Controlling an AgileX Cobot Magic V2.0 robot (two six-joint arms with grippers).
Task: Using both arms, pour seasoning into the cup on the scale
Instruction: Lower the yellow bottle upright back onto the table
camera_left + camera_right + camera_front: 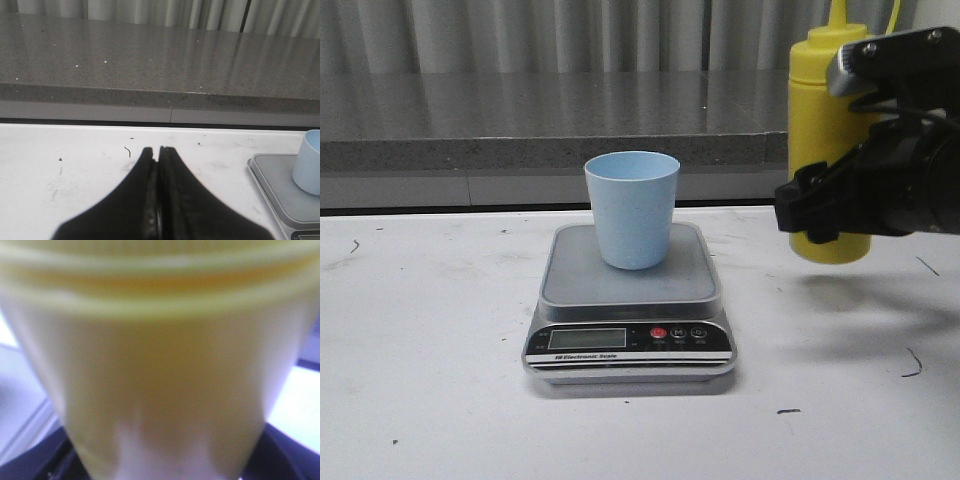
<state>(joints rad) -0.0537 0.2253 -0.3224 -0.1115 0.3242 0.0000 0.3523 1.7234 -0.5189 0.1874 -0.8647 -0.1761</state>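
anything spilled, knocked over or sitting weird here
Nothing stands out. The pale blue cup stands upright on the scale platform, and the yellow squeeze bottle is upright in the right gripper, lifted off the white table. No spill shows, only small dark scuffs on the tabletop.

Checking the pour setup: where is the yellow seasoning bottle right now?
In the front view the seasoning bottle is on the right side, upright in the right gripper, right of the cup on the scale.
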